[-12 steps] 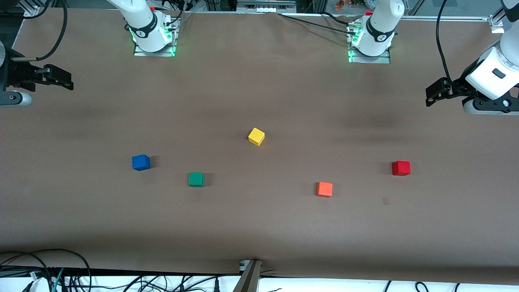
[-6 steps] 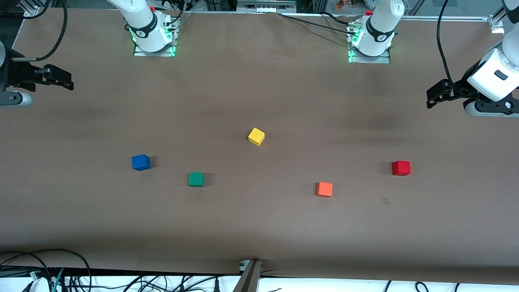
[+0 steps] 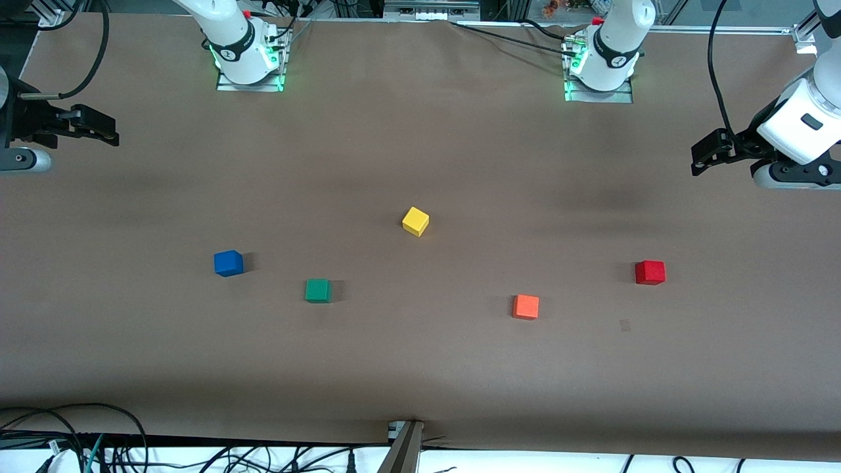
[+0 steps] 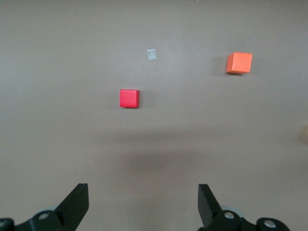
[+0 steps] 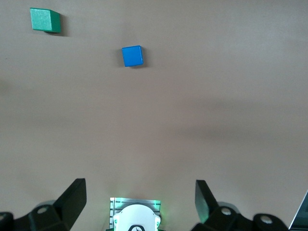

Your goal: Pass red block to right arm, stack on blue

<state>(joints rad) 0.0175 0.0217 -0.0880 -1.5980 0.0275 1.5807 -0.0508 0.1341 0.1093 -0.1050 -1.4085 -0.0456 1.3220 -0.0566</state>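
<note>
The red block (image 3: 650,272) lies on the brown table toward the left arm's end, and the left wrist view shows it as the red block (image 4: 129,98) well ahead of the fingers. My left gripper (image 3: 699,156) hangs open and empty above the table's edge at that end; its fingers (image 4: 77,202) stand wide apart around the gripper's middle (image 4: 142,192). The blue cube (image 3: 228,263) sits toward the right arm's end and shows as the blue cube (image 5: 132,56) in the right wrist view. My right gripper (image 3: 105,130) waits open and empty over that end, its middle (image 5: 139,190) high above the table.
A green cube (image 3: 318,290) lies beside the blue one, slightly nearer the front camera. An orange cube (image 3: 525,307) sits beside the red block, a yellow cube (image 3: 415,221) mid-table. A small pale patch (image 3: 625,325) marks the table top. Both arm bases (image 3: 244,59) stand at the table's back edge.
The left arm's hand has drifted slightly toward its own end of the table. The cubes and the right arm have not moved.
</note>
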